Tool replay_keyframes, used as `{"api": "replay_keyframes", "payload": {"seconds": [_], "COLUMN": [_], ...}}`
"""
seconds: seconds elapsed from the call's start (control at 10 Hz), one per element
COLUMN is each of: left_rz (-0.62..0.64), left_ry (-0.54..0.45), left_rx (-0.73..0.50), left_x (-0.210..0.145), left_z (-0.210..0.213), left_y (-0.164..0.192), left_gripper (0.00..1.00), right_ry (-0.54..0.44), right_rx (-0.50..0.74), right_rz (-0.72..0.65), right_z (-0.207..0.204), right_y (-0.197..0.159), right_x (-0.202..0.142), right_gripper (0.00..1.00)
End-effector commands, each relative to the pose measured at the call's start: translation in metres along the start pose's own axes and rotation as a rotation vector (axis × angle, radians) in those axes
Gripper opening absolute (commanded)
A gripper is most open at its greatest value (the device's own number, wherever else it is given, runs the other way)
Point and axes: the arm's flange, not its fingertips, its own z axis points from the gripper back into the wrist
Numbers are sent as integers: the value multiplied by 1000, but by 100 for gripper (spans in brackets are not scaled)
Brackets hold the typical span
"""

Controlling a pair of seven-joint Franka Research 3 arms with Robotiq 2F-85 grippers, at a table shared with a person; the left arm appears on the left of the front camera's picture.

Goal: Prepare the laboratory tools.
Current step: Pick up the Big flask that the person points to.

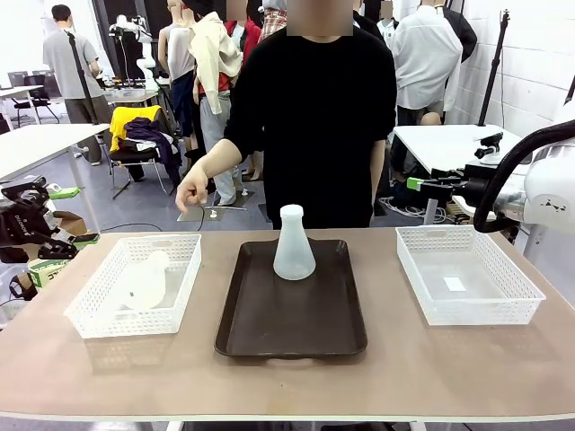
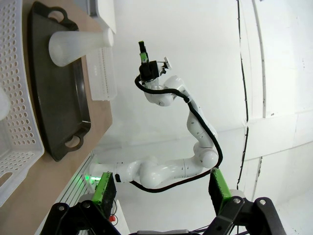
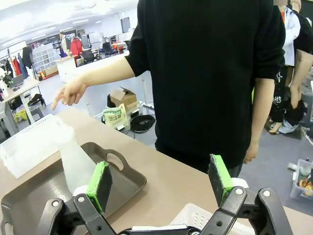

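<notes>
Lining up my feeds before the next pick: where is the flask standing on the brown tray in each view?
Front view: flask upright, far middle of the dark tray.
Left wrist view: flask upper left, sideways in the rolled picture.
Right wrist view: flask lower left, near the tray handle.
Shared landmark: that tray beneath it.

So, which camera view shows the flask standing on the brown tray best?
The front view: the flask stands whole and upright on the tray. The left wrist view shows it sideways near the top edge. In the right wrist view the right end effector hides part of its base.
</notes>
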Motion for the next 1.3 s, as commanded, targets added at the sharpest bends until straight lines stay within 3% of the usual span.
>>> {"api": "replay_keyframes", "payload": {"seconds": [0.0, 1.2], "left_rz": [-7, -7], "left_ry": [-6, -6], "left_rx": [7, 7], "left_x": [0, 0], "left_z": [0, 0], "left_y": [-2, -2], "left_gripper": [100, 100], "right_ry": [14, 14], "right_rx": [8, 8], "right_rz": [0, 0], "right_z": [-1, -1], "right_y": [-1, -1], "right_x": [2, 2], "right_gripper": [100, 100]}}
